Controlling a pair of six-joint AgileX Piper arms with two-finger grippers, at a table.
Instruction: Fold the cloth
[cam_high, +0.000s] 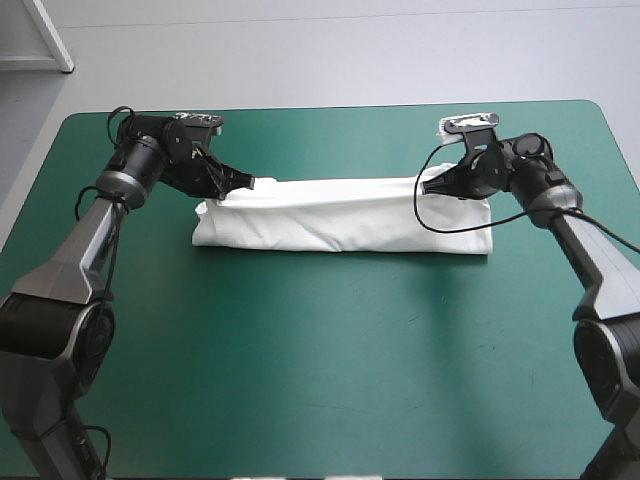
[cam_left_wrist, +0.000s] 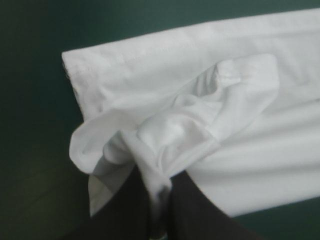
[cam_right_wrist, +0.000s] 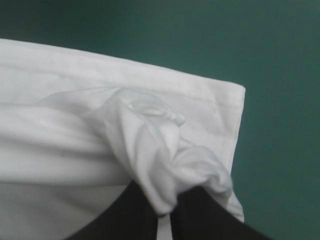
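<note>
Cloth hangs in a long white strip over the far half of the teal-green surface (cam_high: 320, 350). This is the T-shirt (cam_high: 340, 215), folded, with its long sides running left to right. It is about in the middle between the left and right edges of the surface.

The left pincer (cam_high: 248, 184) is at the far left corner of the T-shirt. It is nearly shut and pinches a bunch of white cloth. In the left wrist view the black fingers (cam_left_wrist: 125, 210) squeeze a small wad, and the cloth puffs up in soft lumps just ahead of them. A stitched hem runs along the edge beyond the wad.

The right pincer (cam_high: 428, 187) is at the far right corner of the T-shirt. It is nearly shut too and grips a twisted knot of cloth. The rest of the T-shirt hangs stretched between the two pincers.
</note>
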